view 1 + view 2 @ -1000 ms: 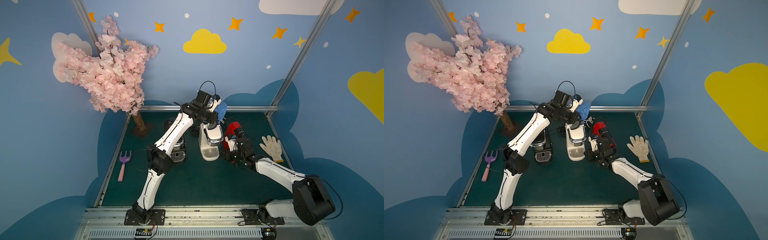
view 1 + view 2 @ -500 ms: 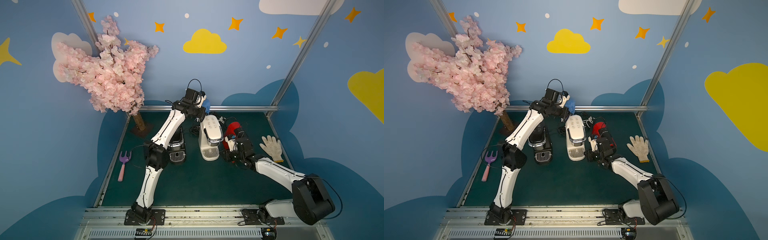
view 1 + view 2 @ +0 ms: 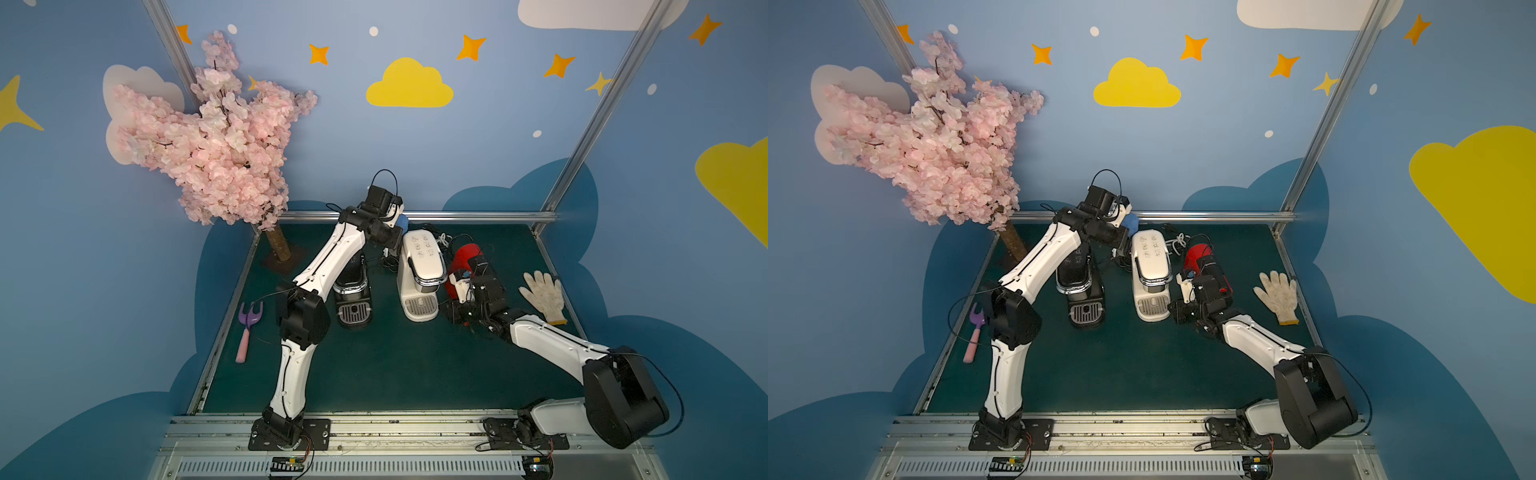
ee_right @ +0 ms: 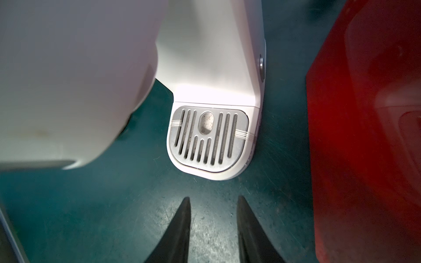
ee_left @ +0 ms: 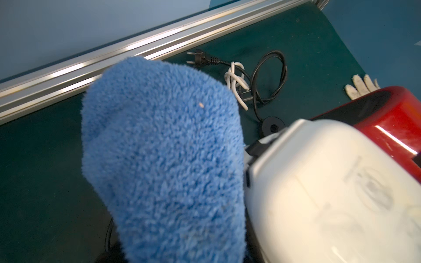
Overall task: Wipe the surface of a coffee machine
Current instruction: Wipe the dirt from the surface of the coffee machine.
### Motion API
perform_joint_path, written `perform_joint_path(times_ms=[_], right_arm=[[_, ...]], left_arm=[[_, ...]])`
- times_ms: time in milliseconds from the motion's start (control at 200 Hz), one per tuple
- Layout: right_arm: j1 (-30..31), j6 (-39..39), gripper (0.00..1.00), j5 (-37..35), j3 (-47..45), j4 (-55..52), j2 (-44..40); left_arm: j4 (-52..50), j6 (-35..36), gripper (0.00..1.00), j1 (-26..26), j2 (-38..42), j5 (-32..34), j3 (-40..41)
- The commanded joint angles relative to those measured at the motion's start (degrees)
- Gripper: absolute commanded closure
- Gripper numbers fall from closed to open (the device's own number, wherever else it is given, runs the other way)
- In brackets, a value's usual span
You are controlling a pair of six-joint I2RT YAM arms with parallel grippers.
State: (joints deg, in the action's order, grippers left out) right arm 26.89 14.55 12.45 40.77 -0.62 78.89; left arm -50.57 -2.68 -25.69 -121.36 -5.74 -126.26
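Three coffee machines stand on the green tabletop, and the task's one, the cream-white coffee machine (image 3: 422,259), sits between the black machine (image 3: 351,291) and the red machine (image 3: 461,262), nearer the far edge than the near one.

The left gripper (image 3: 395,220) hovers at the rear end of the machine's rounded top. Its fingers are closed on a fluffy blue cloth (image 5: 164,159), which hides them. The cloth lies against or just beside that rear end; contact cannot be confirmed.

The right gripper (image 4: 213,202) is low by the base, between the white and red machines. Its fingers (image 4: 180,227) are apart and hold nothing.

Wiping looks to be under way at the back of the top. No surface shows a clear wiped or unwiped mark, so the share done cannot be judged. The front, the sides and the drip grille (image 4: 208,136), which has dark specks in its well, probably remain.

No brand name or word can be read on any machine. The white top bears six dark icons, too small to make out.
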Motion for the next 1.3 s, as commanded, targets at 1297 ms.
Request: perform_joint_path(times_ms=[1297], right_arm=[[0.3,0.9,0.66,-0.1,1.6,0.7,3.0]], left_arm=[[1.5,2.0,0.97,-16.3,17.1,-7.3,23.5]])
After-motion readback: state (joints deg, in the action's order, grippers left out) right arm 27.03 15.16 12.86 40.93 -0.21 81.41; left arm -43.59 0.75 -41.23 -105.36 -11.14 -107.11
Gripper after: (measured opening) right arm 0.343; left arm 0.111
